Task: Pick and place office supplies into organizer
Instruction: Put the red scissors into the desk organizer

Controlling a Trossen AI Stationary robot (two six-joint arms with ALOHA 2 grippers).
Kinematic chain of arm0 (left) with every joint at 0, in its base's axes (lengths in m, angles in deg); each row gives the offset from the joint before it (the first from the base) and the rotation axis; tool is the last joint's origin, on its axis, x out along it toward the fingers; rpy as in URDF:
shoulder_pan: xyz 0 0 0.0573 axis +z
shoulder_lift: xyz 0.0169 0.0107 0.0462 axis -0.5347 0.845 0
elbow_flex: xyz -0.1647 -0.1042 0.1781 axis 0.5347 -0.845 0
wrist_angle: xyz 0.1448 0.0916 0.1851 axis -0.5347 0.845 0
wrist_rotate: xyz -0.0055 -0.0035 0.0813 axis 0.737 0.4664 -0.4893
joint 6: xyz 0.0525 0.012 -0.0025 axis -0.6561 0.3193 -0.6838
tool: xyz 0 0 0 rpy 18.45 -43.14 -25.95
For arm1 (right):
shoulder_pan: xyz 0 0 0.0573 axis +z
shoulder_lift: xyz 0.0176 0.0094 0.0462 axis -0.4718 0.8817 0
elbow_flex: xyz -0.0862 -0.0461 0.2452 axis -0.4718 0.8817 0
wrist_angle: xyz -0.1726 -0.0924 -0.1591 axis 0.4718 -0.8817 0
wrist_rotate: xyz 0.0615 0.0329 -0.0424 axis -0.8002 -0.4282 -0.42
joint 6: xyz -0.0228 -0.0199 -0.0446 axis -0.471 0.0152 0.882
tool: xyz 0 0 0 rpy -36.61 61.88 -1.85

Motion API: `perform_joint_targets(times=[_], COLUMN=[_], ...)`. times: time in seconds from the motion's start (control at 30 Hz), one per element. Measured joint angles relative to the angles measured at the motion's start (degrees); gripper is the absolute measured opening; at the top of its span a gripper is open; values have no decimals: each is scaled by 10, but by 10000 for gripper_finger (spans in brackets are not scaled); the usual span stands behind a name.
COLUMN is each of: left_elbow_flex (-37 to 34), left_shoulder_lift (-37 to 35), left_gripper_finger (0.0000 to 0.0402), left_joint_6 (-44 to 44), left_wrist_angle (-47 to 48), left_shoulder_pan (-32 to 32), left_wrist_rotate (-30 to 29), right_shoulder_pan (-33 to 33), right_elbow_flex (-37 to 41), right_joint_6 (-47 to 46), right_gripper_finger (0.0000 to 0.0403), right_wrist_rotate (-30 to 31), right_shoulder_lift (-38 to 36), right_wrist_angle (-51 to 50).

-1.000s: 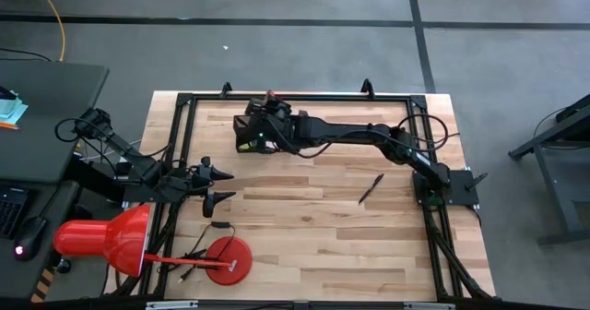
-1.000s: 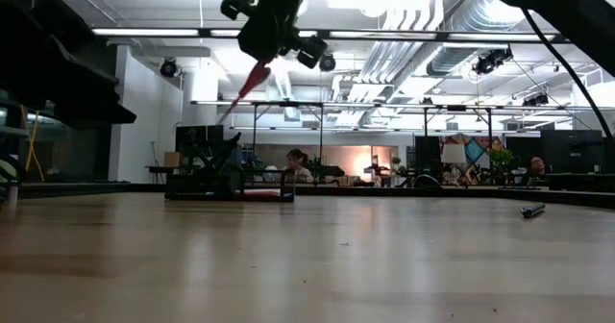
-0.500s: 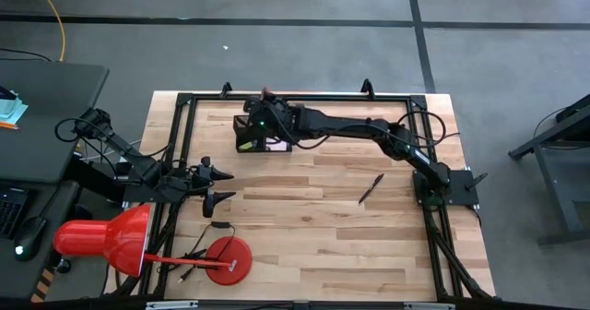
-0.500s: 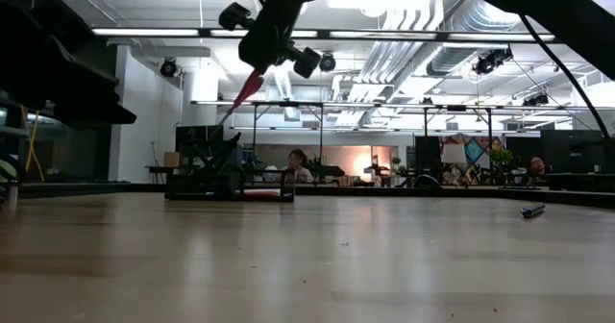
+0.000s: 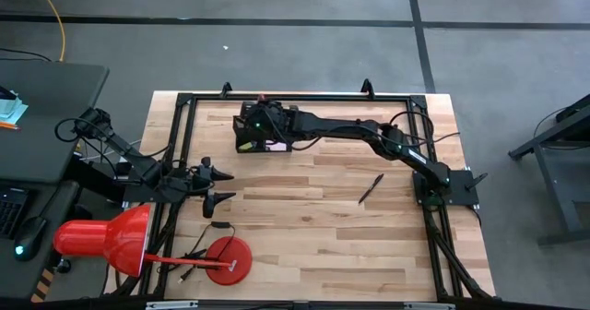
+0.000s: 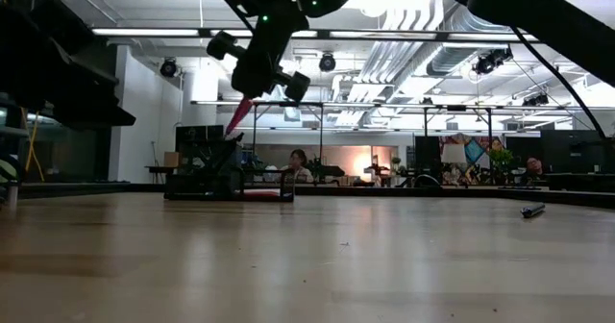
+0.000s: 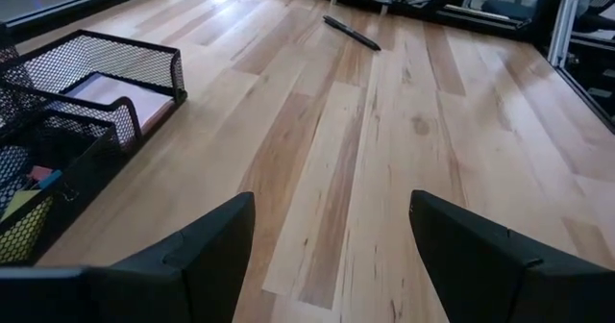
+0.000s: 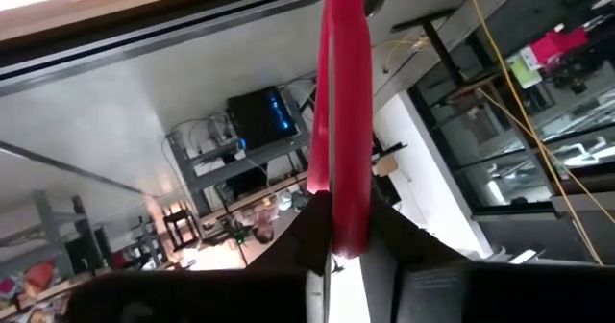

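The right gripper [image 6: 252, 85], clamped on the red-handled scissors [image 8: 338, 121], hangs over the black mesh organizer [image 5: 256, 135], apparently tilted to drop them in, while the left gripper [image 7: 332, 256] waits open near the table's left edge

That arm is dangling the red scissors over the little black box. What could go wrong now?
The right hand grips the scissors by one end only, tilted above the organizer, so they might catch its mesh wall or tip out instead of dropping inside. The compartments already hold supplies, which could block them. One pen lies alone on the table, still waiting.
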Motion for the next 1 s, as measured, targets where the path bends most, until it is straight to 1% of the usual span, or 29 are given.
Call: perform_joint_targets(times=[0.1,0.17,0.3,0.57,0.63,0.8,0.93,1.0], left_elbow_flex=[0,0,0,0,0,0,0,0], left_shoulder_lift=[2,3,3,3,3,6,13,14], left_gripper_finger=[266,266,266,266,266,266,266,266], left_joint_6=[0,0,0,0,0,0,0,0], left_wrist_angle=[0,0,0,0,0,0,1,1], left_shoulder_pan=[0,0,0,0,0,0,0,0], left_wrist_rotate=[0,0,6,10,10,14,14,14], right_shoulder_pan=[0,-2,-8,-9,-9,-10,-9,-10], right_elbow_flex=[0,0,0,0,0,0,0,0], right_joint_6=[1,-2,-9,-39,-49,-89,-68,-83], right_gripper_finger=[14,18,26,17,27,70,94,105], right_wrist_rotate=[-12,-24,-62,-60,-67,-102,-123,-137], right_shoulder_lift=[0,0,3,4,4,4,4,4], right_wrist_angle=[4,12,12,8,8,8,11,29])
